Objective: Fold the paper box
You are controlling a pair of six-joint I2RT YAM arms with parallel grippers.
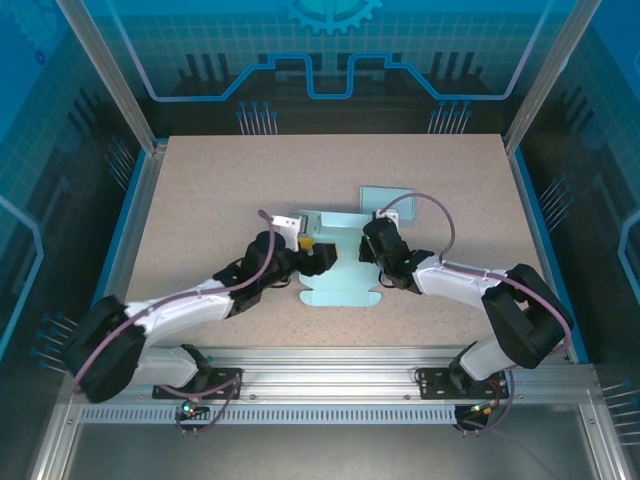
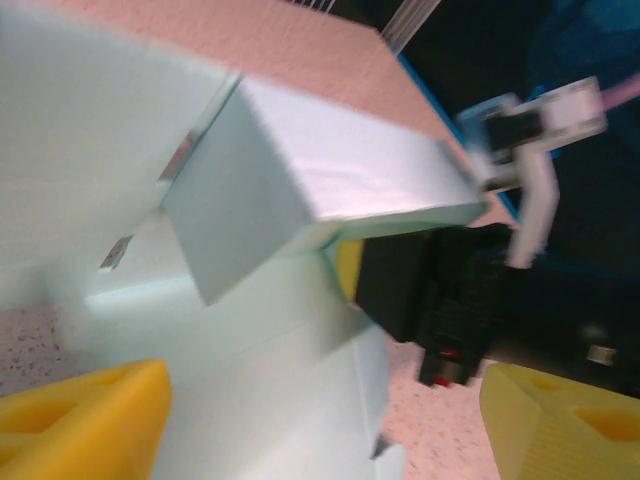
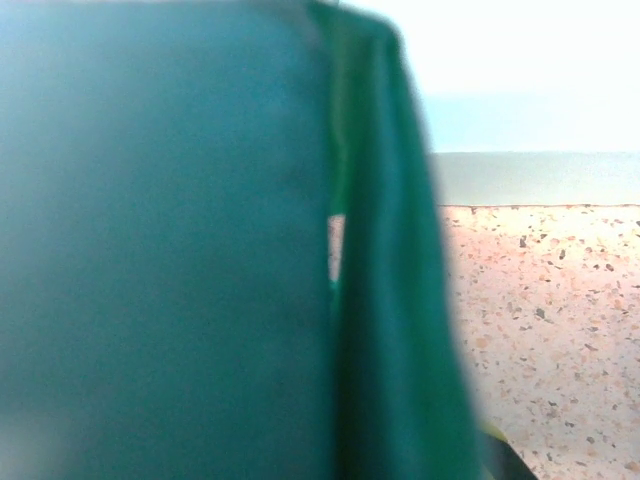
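While both arms met over the middle of the desk (image 1: pixel 220 190), we noted the paper box (image 1: pixel 345 285) lying there between them. It was part folded, its pale blue base flat on the desk.

Left gripper (image 1: pixel 315 252): released. In the left wrist view its yellow fingers (image 2: pixel 80 420) stood wide apart on either side of the base panel and clamped nothing. We judged it was placed there to steady the base or to be ready for the next flap.

Right gripper (image 1: pixel 372 240): clenched. The right wrist view showed a blurred sheet of the box (image 3: pixel 160 250) right against the lens. The left wrist view showed the black body of the right gripper tucked behind the raised side wall (image 2: pixel 300 190). We judged it was pinching that wall to hold it upright along its crease while the other side was worked; the contact itself was not sharp enough to confirm.

Writing: none was legible on the box. A small dark mark (image 2: pixel 115 252) on one panel was too blurred to read. The backdrop carried a gear graphic (image 1: pixel 330 12), with no letters we could make out.
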